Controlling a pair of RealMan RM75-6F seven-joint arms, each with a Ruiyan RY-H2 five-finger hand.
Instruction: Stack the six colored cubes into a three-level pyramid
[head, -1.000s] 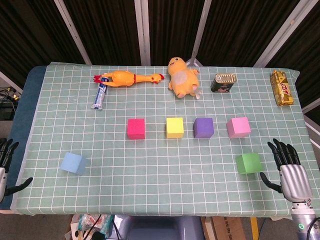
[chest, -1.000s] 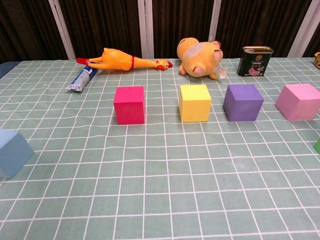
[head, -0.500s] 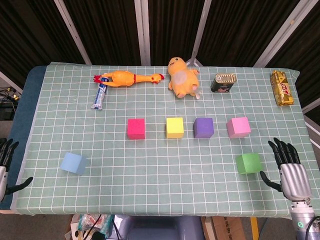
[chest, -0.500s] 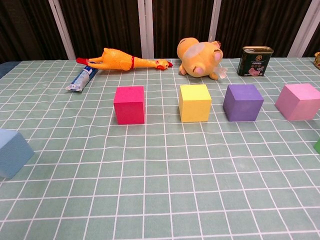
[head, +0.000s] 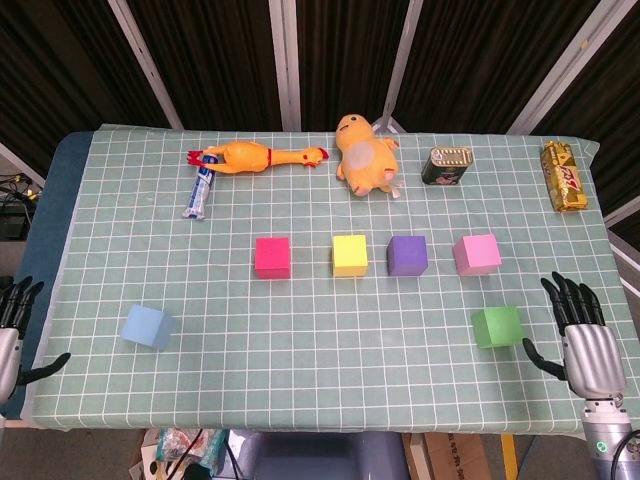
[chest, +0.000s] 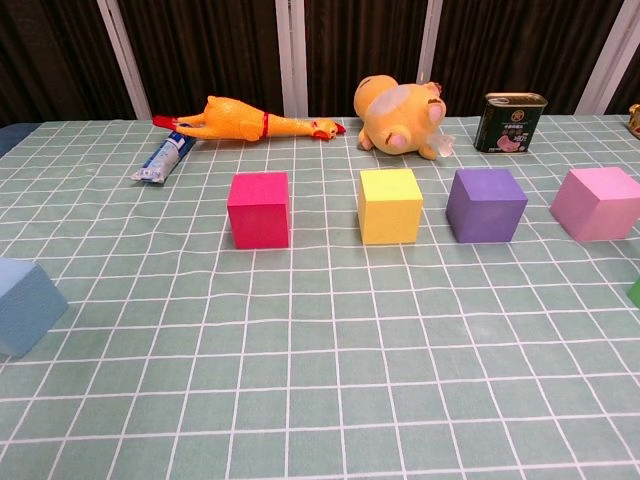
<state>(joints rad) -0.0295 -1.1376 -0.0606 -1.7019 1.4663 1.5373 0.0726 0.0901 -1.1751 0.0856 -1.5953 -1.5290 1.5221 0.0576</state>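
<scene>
Head view shows that nothing of the pyramid is built yet: all six foam cubes sit singly on the cloth, none touching another and none stacked. Every placement of the three levels is judged to remain.

The right hand is seen at the table's near right edge, fingers spread apart and holding nothing. The green foam cube lies just beside it, toward the table's middle. Beyond that hand's fingertips, further onto the table, a row of four is laid out: the light pink foam cube nearest, then the purple foam cube, the yellow foam cube and the magenta foam cube furthest from it.

The left hand is caught only at the picture's edge, off the near left corner; its fingers appear apart and empty. The light blue foam cube is the one nearest to it, well apart from the row.

The work surface is a table covered by a green cloth with a white grid. Along the side furthest from both hands lie a yellow rubber chicken, a white and blue tube, a yellow plush toy, a dark tin can and a gold wrapped packet. Black curtains with pale slanted frame bars close off the room behind.
</scene>
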